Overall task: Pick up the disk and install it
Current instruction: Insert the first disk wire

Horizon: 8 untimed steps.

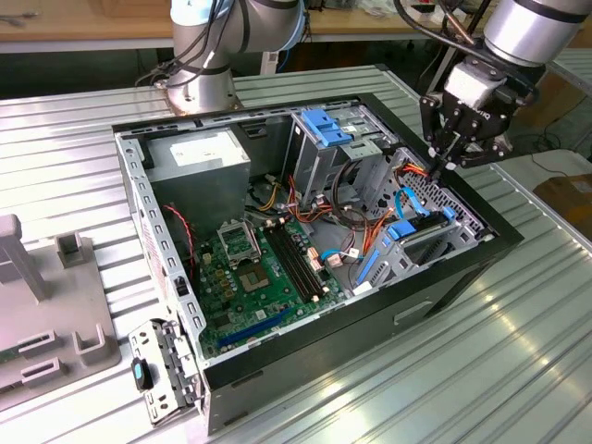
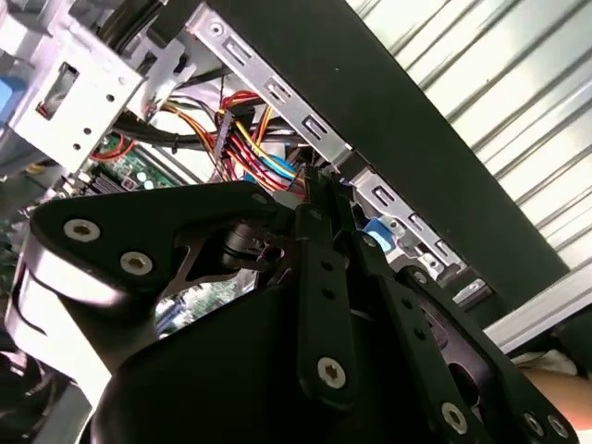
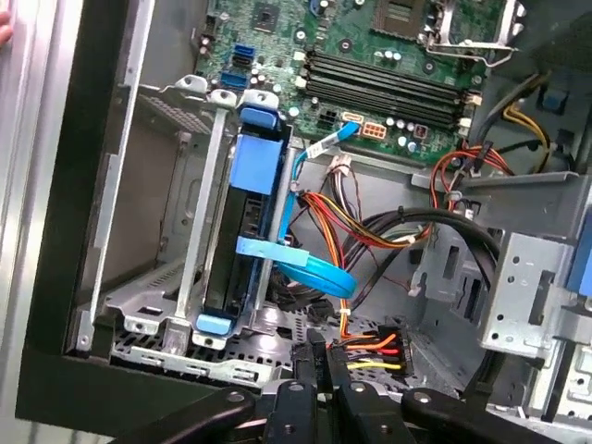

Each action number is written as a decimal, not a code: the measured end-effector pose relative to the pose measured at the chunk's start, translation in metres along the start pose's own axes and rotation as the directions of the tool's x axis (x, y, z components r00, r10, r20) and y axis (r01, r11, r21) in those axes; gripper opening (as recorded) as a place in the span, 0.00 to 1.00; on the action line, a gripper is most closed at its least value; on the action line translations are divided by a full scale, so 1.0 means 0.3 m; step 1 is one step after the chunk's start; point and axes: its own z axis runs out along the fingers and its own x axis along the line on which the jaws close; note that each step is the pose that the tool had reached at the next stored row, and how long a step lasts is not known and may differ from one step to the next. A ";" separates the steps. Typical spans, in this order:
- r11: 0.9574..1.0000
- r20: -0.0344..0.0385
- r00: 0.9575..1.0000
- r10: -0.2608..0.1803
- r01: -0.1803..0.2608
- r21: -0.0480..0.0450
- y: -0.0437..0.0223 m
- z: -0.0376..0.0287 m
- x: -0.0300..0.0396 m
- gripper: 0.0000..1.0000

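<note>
Hovering over the open computer case (image 1: 444, 277), gripper (image 1: 442, 165) with fingers pressed together, empty; disk (image 3: 252, 250) seated in its bay.

We see ribbed shiny metal on the table (image 1: 481, 361), matt black paint on the computer case (image 1: 435, 296), dull grey perforated steel on the drive cage (image 3: 176, 277), glossy blue plastic on the disk (image 3: 259, 166) rails, matt black metal gripper (image 1: 442, 157)
</note>
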 end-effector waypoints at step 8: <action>0.997 0.044 0.996 0.076 -0.077 0.016 0.041 0.002 0.035 0.16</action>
